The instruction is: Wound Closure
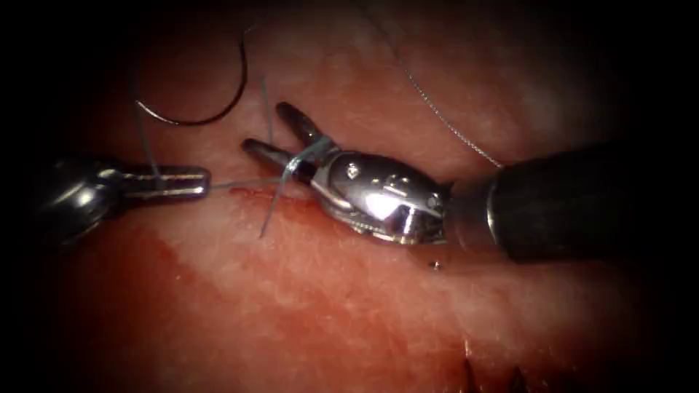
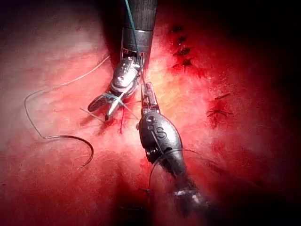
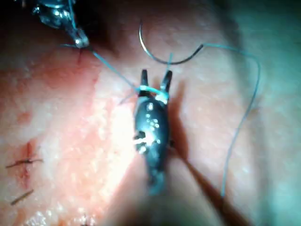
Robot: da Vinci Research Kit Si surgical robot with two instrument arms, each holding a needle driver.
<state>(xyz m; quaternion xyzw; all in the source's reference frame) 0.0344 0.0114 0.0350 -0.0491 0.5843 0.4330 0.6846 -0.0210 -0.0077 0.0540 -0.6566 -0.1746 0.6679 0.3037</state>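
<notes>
The curved needle [image 1: 218, 113] lies loose on the tissue [image 1: 328, 306], up and left of the cut [image 1: 251, 193], held by neither tool. My right tool [image 1: 263, 127] has its jaws open, with blue thread [image 1: 300, 161] looped around their base. My left tool [image 1: 205, 182] is shut on the thread beside the cut's left end, and a strand runs from it to the loop. The needle [image 2: 70, 139] [image 3: 160, 54], the looped right tool [image 2: 101, 109] [image 3: 155, 74] and the left tool [image 2: 146, 88] [image 3: 81, 42] also appear in the wrist views.
A long strand of thread [image 1: 444, 120] trails up and back under the right tool's shaft. Red fluid [image 1: 218, 240] covers the tissue below the cut. Finished stitches [image 2: 183, 52] [image 3: 23, 162] sit further along the wound.
</notes>
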